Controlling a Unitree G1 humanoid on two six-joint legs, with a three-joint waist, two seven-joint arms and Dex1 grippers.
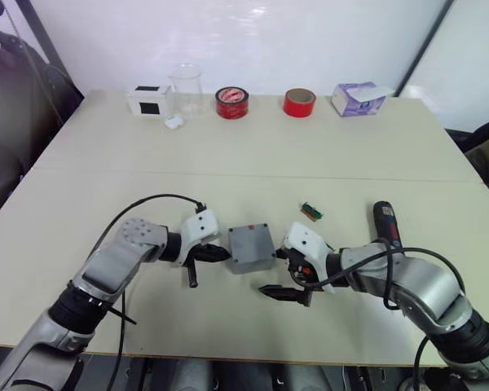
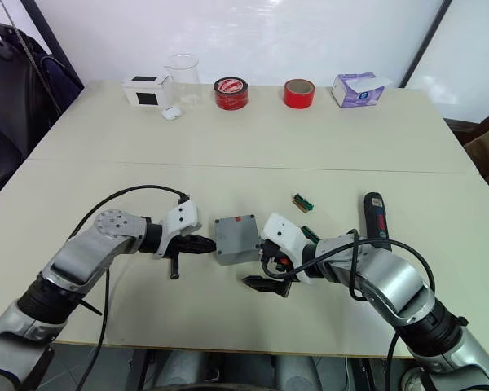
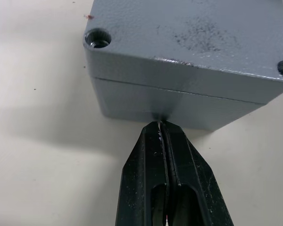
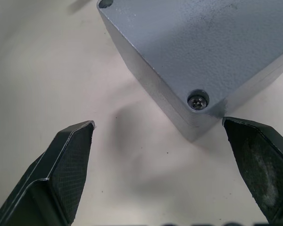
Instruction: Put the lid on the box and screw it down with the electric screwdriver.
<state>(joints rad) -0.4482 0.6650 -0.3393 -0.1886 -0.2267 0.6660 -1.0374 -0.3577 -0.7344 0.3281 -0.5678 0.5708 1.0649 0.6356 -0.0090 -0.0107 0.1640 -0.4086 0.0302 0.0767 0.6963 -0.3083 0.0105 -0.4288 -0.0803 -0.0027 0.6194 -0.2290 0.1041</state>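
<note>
Flanking the box [image 1: 252, 246], left gripper [image 1: 220, 254] closed, right gripper [image 1: 281, 273] spread.

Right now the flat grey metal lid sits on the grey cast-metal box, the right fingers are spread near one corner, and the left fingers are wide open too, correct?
Not quite. In the left wrist view the left fingers are shut, tips against the grey cast-metal box. The flat grey metal lid is on it, and the right fingers are spread.

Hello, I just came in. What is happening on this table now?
The lid already sits on the box. The left gripper, fingers shut, presses its tips against the box's side. The right gripper is open beside a corner where a screw is seated. The electric screwdriver lies untouched on the table, to the right.
</note>
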